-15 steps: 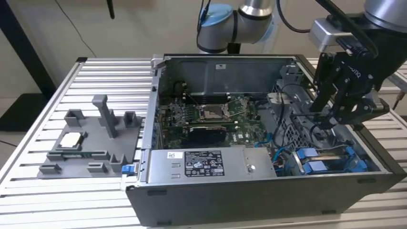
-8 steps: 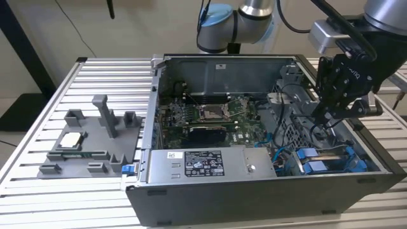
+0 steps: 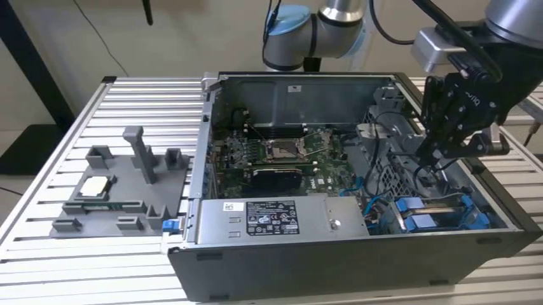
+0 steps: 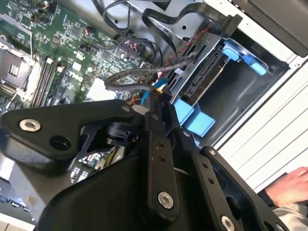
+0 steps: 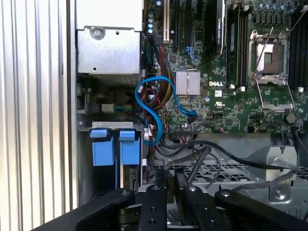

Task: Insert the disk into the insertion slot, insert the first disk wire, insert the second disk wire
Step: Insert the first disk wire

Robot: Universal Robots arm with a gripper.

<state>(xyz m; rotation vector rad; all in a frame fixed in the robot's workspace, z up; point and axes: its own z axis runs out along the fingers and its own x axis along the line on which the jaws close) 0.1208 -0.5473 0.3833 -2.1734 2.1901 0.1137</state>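
Observation:
The disk lies in the insertion slot of the dark drive cage at the case's front corner, on the exterior view's right. Its blue carrier shows there, and blue tabs show in the first wrist view. My gripper hangs inside the open case just above and behind the cage. In the second wrist view its fingers stand close together on a thin dark braided disk wire that arcs over the motherboard. A black cable leaves the fingertips.
The open computer case stands on a slatted aluminium table. A grey power supply fills the front and the motherboard the middle. Thin blue cables loop beside the cage. A grey fixture plate lies left. A person's hand rests outside.

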